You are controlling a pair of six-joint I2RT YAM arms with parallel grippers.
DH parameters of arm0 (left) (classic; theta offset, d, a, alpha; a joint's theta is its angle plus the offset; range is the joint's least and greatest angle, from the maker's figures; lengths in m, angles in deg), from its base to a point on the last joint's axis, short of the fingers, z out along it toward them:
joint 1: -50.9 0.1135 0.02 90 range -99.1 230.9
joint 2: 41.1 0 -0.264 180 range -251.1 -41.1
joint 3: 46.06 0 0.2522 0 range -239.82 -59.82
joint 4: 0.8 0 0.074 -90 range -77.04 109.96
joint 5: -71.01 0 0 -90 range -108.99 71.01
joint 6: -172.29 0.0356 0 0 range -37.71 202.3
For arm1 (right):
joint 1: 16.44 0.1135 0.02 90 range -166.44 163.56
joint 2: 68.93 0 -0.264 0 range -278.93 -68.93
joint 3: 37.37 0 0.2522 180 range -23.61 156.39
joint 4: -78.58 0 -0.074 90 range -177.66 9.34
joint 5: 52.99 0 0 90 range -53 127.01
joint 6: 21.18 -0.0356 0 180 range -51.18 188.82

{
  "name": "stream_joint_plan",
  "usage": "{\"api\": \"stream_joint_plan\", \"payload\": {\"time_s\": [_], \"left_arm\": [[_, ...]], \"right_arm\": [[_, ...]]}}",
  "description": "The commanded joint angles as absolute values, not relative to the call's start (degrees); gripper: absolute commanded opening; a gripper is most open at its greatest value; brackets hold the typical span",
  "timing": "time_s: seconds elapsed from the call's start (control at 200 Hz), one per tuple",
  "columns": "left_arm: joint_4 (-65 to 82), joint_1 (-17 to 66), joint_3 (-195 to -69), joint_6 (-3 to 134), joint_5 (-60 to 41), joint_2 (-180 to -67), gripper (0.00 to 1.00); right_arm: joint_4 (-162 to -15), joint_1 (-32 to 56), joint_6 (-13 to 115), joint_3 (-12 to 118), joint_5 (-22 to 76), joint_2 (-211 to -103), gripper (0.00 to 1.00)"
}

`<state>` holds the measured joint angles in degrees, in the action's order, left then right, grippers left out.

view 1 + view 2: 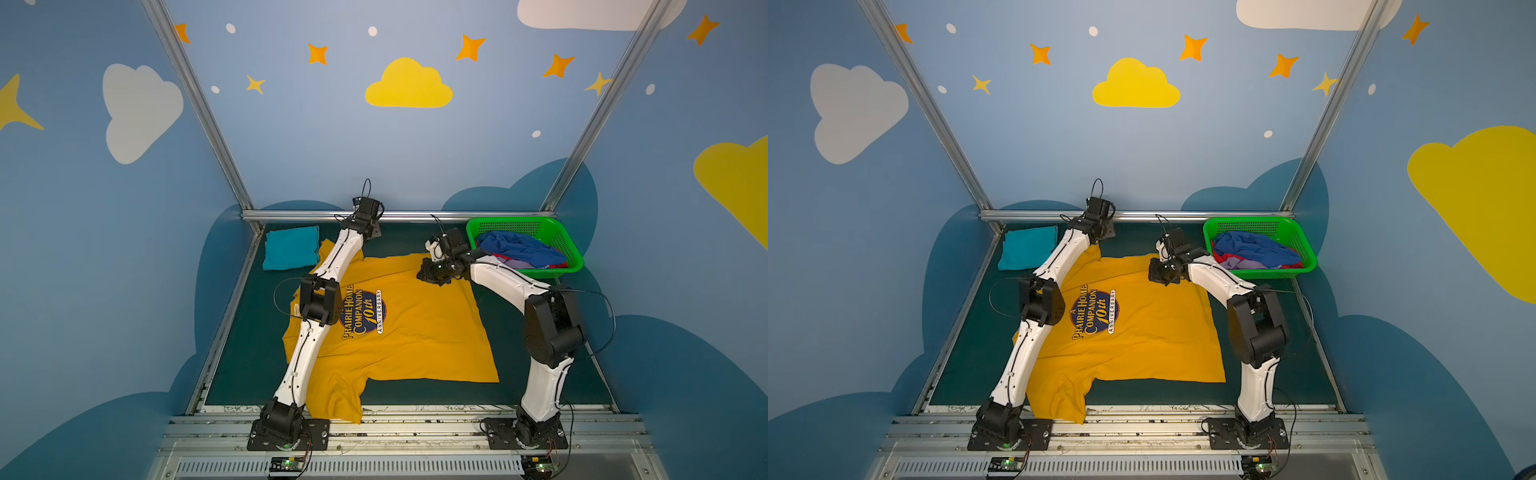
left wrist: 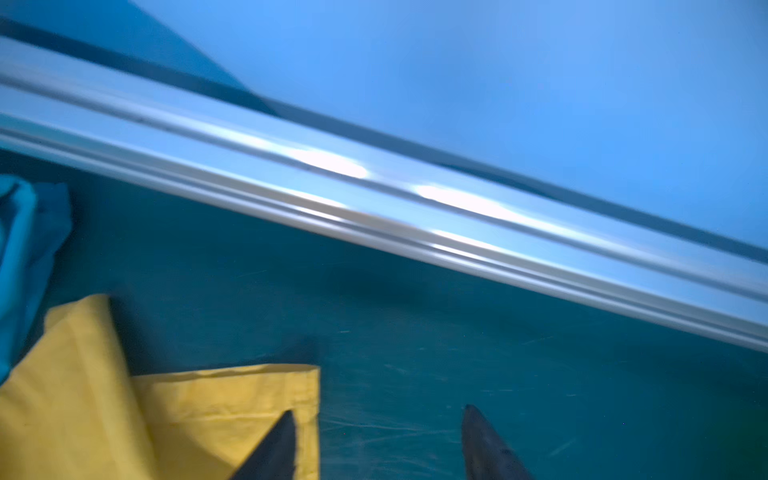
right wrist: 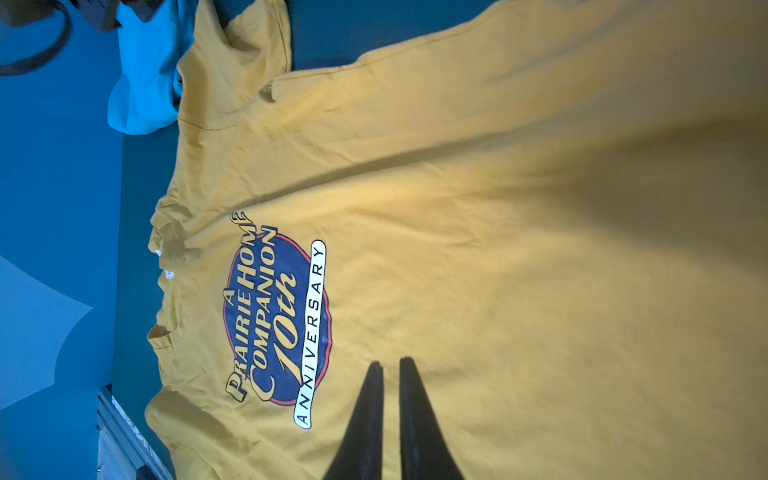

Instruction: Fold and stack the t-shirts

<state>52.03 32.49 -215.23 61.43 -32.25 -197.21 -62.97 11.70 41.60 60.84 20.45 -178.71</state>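
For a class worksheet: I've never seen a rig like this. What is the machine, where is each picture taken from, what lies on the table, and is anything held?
The machine is two robot arms fixed at the table's near edge, each ending in a two-fingered gripper. Two pictures look down on the whole scene from above. The other two come from cameras on the arms' wrists. On the dark green table a yellow t-shirt lies spread out, a folded teal t-shirt sits at the far left corner, and a green basket at far right holds crumpled shirts. The left gripper is open over that yellow shirt's sleeve edge. The right gripper is shut above the shirt. Neither visibly holds anything.
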Motion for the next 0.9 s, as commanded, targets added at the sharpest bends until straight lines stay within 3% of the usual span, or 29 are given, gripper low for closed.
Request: {"api": "stream_joint_plan", "payload": {"time_s": [0.0,0.13,0.331,0.546,0.816,0.892], "left_arm": [[51.76,32.05,-216.72,65.11,-36.34,-195.17,0.83],[55.25,34.22,-217.75,63.66,-35.85,-197.42,0.90],[58.16,36.87,-217.67,56.14,-30.57,-199.55,0.88],[58.92,38.20,-217.56,50.58,-26.76,-202.05,0.71],[57.52,38.94,-217.50,45.64,-20.59,-204.76,0.69],[57.34,38.94,-217.50,44.48,-19.47,-205.35,0.49]], "right_arm": [[-62.04,11.36,41.31,60.13,21.00,-175.82,0.11],[-62.17,11.29,41.51,60.31,20.79,-175.80,0.11],[-62.11,11.07,41.25,61.07,19.70,-176.92,0.11],[-62.17,10.81,41.06,60.89,19.25,-176.88,0.11],[-62.32,10.61,40.96,61.38,18.65,-176.52,0.11],[-62.13,10.54,40.80,61.55,18.46,-176.74,0.11]]}}
